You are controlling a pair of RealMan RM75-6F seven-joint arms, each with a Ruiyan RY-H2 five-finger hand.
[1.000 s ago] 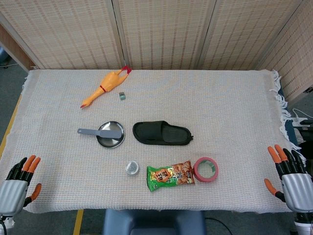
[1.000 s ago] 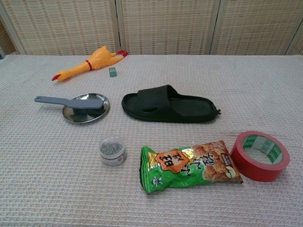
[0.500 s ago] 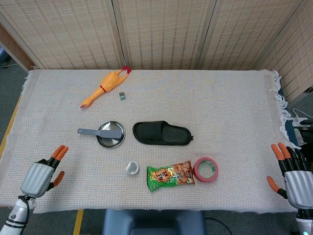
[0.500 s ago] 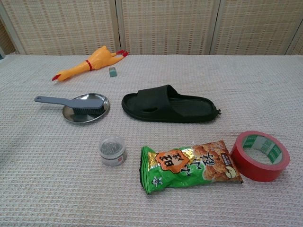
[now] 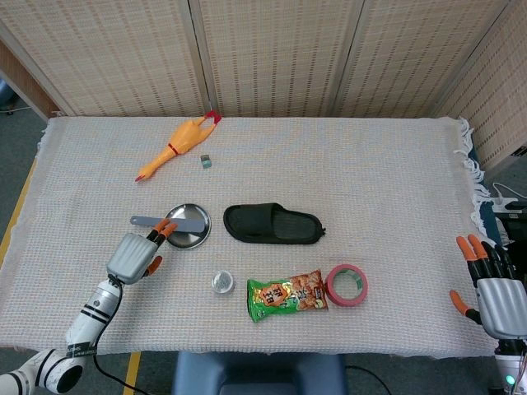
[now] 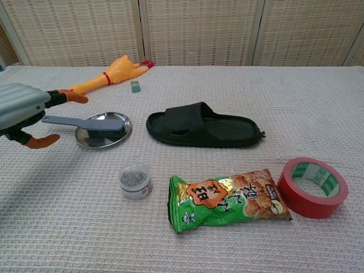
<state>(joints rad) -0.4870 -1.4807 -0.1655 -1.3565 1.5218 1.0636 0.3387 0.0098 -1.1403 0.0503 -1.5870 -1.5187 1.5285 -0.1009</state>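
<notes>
Left robot hand (image 5: 132, 256) empty, fingers spread, over grey brush (image 6: 85, 123) handle; brush on metal plate (image 6: 118, 137).

A grey plastic hand brush (image 6: 85, 123) lies flat with its bristle head resting in a shallow round steel dish (image 6: 115, 138), the long handle sticking out leftward over the woven cloth, beyond the dish's rim.

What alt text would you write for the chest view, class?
The left hand, fingers apart, hovers by the grey brush lying across a metal plate. Nearby lie a black slipper, snack bag and red tape roll.
</notes>
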